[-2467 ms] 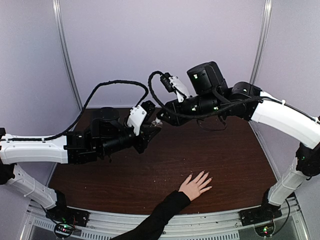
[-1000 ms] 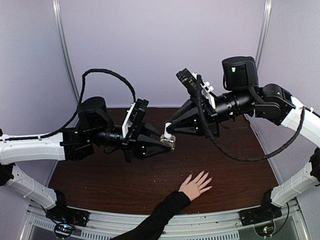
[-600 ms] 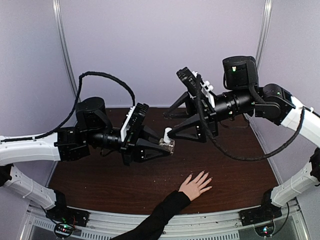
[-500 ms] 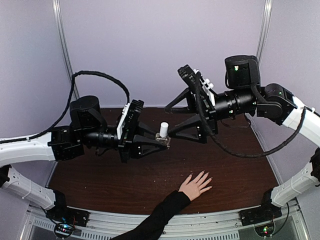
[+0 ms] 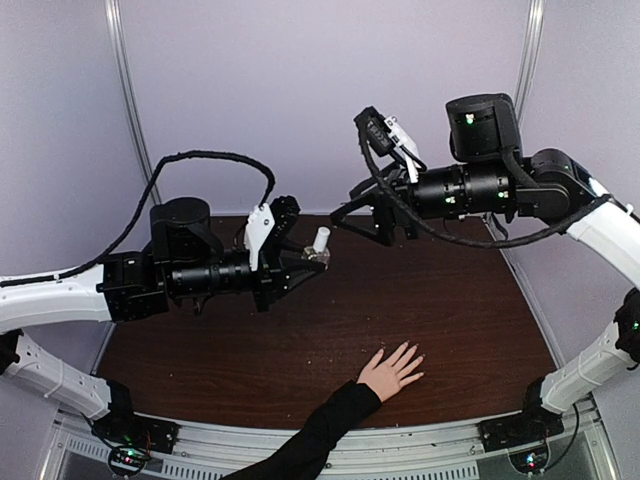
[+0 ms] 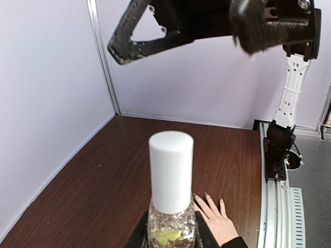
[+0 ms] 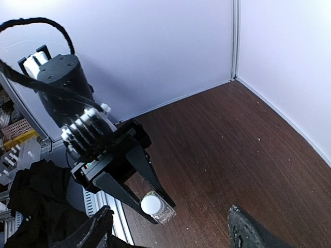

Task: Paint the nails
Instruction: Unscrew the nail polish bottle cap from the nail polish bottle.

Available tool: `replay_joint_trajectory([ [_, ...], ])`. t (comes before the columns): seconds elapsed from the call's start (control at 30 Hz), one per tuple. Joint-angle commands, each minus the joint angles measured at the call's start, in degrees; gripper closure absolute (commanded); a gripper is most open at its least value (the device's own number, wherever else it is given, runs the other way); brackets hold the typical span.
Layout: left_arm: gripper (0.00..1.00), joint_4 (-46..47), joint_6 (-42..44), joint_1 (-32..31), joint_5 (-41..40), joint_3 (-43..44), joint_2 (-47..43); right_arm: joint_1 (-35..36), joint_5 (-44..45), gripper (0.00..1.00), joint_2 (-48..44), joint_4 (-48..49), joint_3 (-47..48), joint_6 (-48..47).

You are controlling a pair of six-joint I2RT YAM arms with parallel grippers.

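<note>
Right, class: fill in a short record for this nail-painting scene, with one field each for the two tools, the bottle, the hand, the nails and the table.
left tool: shut on the bottle, held up above the table
right tool: open, empty, just right of the bottle in the top view, not touching it
bottle: small, clear glass, white cap on and pointing up
hand: flat on the table, fingers spread, black sleeve
nails: too small to judge any paint
table: dark brown wood
</note>
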Motion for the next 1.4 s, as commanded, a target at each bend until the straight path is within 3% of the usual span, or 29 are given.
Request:
replay_joint_trajectory([
  [0.0, 1.00, 2.84, 0.75, -0.11, -7.98, 0.92, 0.86, -0.14, 6.22, 0.27, 2.52, -4.45, 2.18, 5.50],
  [0.53, 1.00, 1.03, 0.75, -0.43, -15.72, 3.72, 6.15, -0.14, 6.29, 0.57, 9.81, -7.16, 3.62, 9.34],
  [0.93, 1.00, 1.67, 0.75, -0.51, -15.40, 3.48, 6.37, -0.87, 4.74, 0.69, 10.78, -4.65, 3.31, 11.12],
  [1.37, 1.00, 4.36, -2.39, -0.41, -9.01, 1.96, 4.42, -1.02, 2.60, 0.97, 9.93, -3.56, 2.95, 6.88],
])
